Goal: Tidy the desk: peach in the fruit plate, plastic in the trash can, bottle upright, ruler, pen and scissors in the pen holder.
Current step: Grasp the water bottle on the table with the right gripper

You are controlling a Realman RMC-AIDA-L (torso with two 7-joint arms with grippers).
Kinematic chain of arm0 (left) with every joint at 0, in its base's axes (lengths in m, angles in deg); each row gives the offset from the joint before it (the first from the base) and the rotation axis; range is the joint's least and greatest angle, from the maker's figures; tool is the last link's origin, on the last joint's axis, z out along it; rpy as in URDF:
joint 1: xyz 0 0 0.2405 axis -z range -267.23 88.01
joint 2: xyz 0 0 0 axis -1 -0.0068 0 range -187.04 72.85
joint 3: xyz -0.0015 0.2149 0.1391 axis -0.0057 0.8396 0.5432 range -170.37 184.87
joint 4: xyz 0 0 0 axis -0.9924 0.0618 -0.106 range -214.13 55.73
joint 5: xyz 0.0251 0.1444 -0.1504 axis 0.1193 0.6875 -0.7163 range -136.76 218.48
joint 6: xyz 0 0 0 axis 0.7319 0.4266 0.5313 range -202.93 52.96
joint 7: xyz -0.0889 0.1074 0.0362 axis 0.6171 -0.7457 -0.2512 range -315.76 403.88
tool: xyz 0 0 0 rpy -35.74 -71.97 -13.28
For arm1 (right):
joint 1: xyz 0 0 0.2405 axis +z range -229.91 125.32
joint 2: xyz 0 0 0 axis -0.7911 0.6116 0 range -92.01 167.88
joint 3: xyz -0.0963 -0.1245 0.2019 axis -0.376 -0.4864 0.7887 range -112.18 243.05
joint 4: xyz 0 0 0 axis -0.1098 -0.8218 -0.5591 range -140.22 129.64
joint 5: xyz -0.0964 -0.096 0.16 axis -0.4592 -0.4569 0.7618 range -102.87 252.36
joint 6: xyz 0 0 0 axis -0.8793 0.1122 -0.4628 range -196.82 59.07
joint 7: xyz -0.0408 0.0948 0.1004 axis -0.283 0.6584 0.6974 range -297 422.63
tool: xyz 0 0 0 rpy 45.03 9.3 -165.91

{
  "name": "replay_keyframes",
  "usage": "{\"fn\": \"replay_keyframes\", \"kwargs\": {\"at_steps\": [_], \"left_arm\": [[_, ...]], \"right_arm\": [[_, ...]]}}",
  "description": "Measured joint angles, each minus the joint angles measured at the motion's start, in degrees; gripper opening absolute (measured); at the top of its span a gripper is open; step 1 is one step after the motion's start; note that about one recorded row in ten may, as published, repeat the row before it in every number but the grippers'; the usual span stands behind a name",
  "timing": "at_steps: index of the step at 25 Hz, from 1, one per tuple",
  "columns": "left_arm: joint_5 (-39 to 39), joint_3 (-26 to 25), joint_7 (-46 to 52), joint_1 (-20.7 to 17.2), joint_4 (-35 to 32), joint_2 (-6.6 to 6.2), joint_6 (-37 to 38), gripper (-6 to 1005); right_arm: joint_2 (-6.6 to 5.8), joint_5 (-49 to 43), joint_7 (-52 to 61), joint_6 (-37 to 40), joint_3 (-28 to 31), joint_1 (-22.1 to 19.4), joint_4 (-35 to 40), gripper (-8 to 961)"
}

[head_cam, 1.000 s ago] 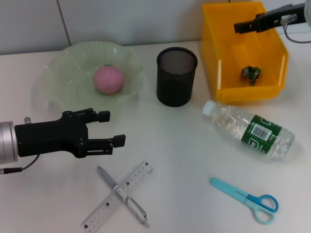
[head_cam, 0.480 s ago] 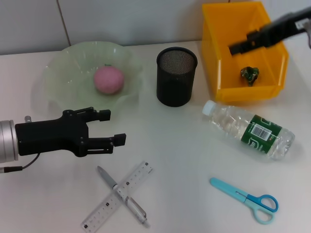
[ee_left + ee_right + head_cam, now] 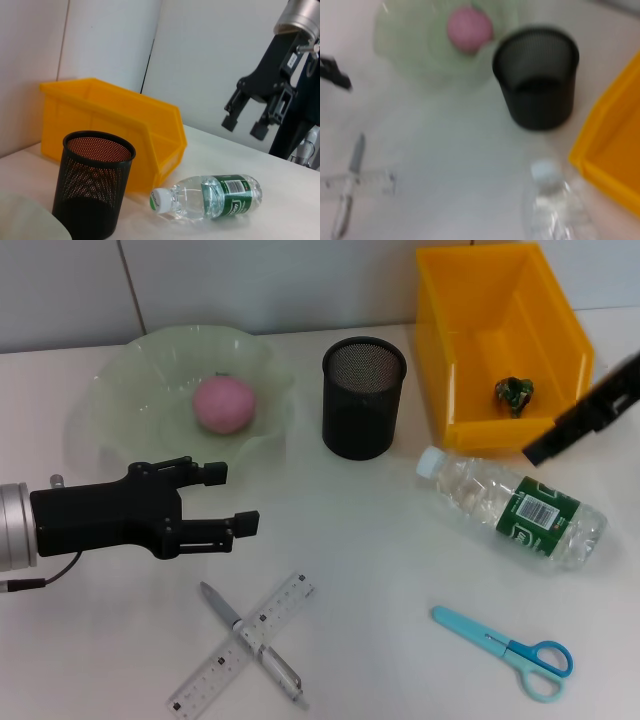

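- Head view: peach (image 3: pixel 224 404) sits in the fruit plate (image 3: pixel 130 370); plastic (image 3: pixel 514 392) lies in the yellow trash can (image 3: pixel 470 300); you judge both steps done.
- Bottle (image 3: pixel 520 507) lies on its side on the tabletop (image 3: pixel 380 570), cap toward the pen holder (image 3: pixel 364 398); ruler (image 3: pixel 243 642) and pen (image 3: pixel 251 640) lie crossed; scissors (image 3: pixel 510 650) apart.
- Right gripper (image 3: pixel 247 122) hangs above the bottle, released, jaws spread; arm slants in from the right.
- Take the bottle across its body, near the label; tilt it up slowly; the round wall may roll.
- Left gripper (image 3: pixel 225 500) hovers level above the ruler and pen, released, holding nothing.
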Motion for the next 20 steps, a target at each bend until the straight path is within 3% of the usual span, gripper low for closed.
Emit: {"fn": "replay_keyframes", "kwargs": {"at_steps": [10,20], "left_arm": [[0.0,-0.44,0.03,0.16,-0.04,0.0,0.0,874],[0.0,-0.57,0.14,0.26,-0.04,0.1,0.0,873]], "right_arm": [[0.33,-6.4,0.05,-4.56,-6.02,1.09,-6.24,748],[0.89,-7.11,0.03,-9.99,-12.57,1.31,-10.5,750]]}}
